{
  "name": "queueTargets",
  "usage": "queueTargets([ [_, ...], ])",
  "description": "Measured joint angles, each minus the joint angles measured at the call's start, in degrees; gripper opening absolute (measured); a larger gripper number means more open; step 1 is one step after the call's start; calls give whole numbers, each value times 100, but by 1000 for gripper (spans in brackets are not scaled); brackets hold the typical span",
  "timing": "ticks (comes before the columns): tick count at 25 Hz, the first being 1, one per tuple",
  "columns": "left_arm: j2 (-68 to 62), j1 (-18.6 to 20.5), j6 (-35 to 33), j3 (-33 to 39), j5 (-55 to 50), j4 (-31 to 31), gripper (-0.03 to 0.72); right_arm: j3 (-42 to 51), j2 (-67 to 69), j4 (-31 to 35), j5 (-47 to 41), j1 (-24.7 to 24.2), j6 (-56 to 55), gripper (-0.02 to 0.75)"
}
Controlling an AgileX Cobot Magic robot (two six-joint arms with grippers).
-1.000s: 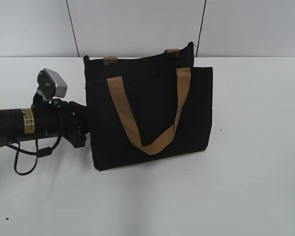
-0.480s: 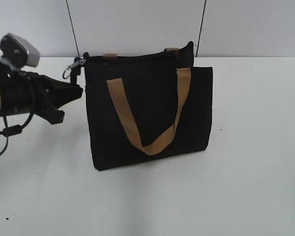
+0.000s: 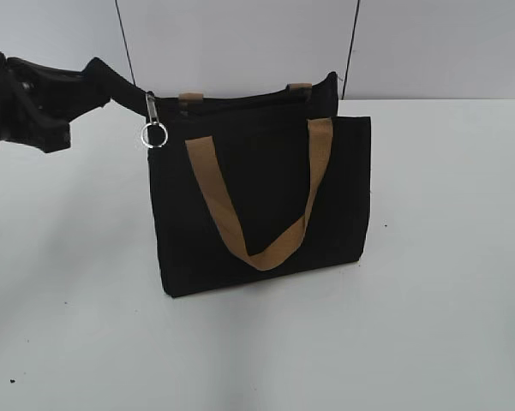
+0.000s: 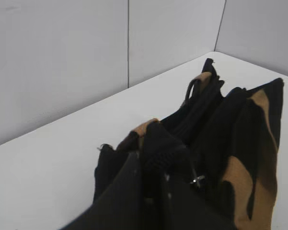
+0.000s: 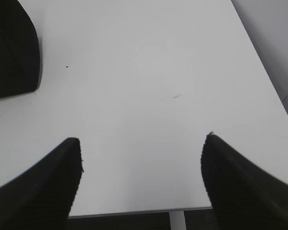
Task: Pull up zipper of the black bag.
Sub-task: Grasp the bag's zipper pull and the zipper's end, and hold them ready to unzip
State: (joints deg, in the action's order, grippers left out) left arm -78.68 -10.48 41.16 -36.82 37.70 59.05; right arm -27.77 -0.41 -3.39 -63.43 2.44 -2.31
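Note:
The black bag [image 3: 266, 184] stands upright on the white table, its tan handle [image 3: 212, 195] hanging down the front. The zipper runs along its top edge. The silvery pull tab [image 3: 152, 111] with a ring hangs at the top left corner. My left gripper [image 3: 135, 99] reaches in from the left at that corner. In the left wrist view its jaws [image 4: 155, 160] stand close together on the dark zip end, with a silvery bit of the tab [image 4: 198, 180] just to the right. My right gripper [image 5: 141, 141] is open and empty over bare table, out of the exterior view.
The white table [image 3: 428, 300] meets a grey panelled wall [image 3: 240, 43] right behind the bag. In the right wrist view a dark corner of the bag [image 5: 9, 48] shows at upper left, and the table edge [image 5: 134, 213] lies just under the fingers.
My left arm has risen from beside the bag's left side to its top left corner. The pull tab with its ring has come into view and now hangs at that corner.

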Motion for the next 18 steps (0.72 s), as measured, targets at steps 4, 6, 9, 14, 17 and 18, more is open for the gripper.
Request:
queueTargets([
  [4,0,-165,217,0,108,66,35,0,0,0,0,0,0,594],
  [6,0,-252,229,-39,108,85,35,0,0,0,-4,0,0,594],
  [9,0,-274,233,-157,52,-12,35,0,0,0,-4,32,0,594],
  [14,0,-274,246,-292,-84,-290,35,-21,104,224,30,119,175,594],
  [17,0,-274,246,-311,-84,-308,35,-114,845,895,327,130,1177,594],
  [18,0,-274,246,-311,-91,-314,35,-164,1213,1236,441,135,1518,594],
])
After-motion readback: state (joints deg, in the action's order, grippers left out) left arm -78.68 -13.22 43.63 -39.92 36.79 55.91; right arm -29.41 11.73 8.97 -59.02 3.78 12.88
